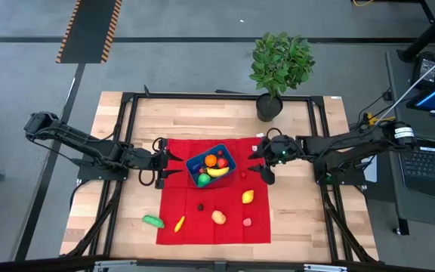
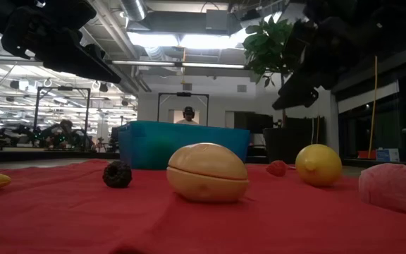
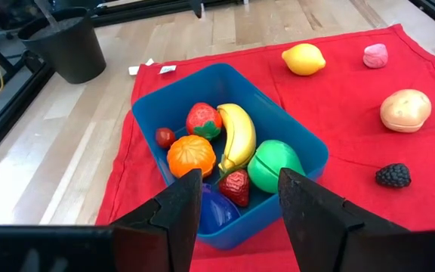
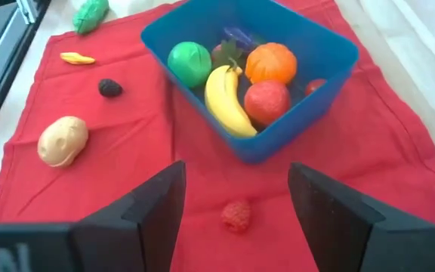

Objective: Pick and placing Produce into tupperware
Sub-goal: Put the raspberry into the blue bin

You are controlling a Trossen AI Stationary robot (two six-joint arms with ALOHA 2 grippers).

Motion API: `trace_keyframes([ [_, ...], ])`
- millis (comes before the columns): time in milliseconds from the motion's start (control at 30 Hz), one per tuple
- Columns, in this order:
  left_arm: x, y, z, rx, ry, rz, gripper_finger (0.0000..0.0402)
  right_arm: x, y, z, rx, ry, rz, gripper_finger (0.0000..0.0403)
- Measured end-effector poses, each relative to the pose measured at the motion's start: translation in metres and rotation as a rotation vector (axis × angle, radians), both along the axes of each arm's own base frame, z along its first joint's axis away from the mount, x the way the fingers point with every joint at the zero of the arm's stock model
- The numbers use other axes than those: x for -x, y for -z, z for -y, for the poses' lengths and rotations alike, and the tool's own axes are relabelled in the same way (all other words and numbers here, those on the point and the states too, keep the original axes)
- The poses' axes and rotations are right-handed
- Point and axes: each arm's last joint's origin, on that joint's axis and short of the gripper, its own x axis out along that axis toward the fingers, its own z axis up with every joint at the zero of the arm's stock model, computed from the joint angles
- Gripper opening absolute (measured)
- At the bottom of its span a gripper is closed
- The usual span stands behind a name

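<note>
The left tool (image 1: 174, 164) and right tool (image 1: 257, 160) hover released and empty on opposite sides of the blue tupperware (image 1: 226, 153), which holds a banana (image 1: 217, 171) and an orange (image 1: 211, 161).

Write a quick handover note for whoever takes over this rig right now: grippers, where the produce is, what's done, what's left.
Left gripper: open, empty, beside the blue container.
Right gripper: open, empty, on the container's other side, over a small red berry.
Done: banana, orange, green fruit, strawberries and a purple piece lie in the container.
Left: on the red cloth, lemon, potato, pink piece, blackberry, red berry; yellow piece at the cloth's edge; green vegetable on bare table.
</note>
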Motion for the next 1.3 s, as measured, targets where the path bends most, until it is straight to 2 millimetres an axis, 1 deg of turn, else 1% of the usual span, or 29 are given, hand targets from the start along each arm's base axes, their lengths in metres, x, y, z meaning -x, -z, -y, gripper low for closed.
trace_keyframes([
  [133, 0.000, 0.000, 0.000, 0.000, 0.000, 0.000, 0.0168, -0.001, 0.001, -0.008, 0.034, 0.010, -0.007, 0.0233],
  [267, 0.000, 0.000, 0.000, 0.000, 0.000, 0.000, 0.0168, -0.004, 0.004, -0.014, 0.035, -0.005, -0.034, 0.0220],
  [433, 0.000, 0.000, 0.000, -0.001, -0.001, -0.001, 0.0168, -0.019, 0.000, -0.018, 0.027, -0.009, -0.096, 0.0204],
  [633, 0.000, 0.001, 0.000, -0.003, -0.001, -0.009, 0.0168, -0.036, -0.001, -0.019, 0.037, -0.011, -0.231, 0.0201],
  [900, 0.001, 0.002, 0.000, -0.007, 0.000, -0.027, 0.0168, -0.045, 0.011, -0.020, 0.001, 0.030, -0.331, 0.0201],
  [1300, 0.002, 0.003, 0.000, -0.009, 0.000, -0.034, 0.0168, -0.050, 0.033, -0.020, -0.010, 0.049, -0.411, 0.0200],
])
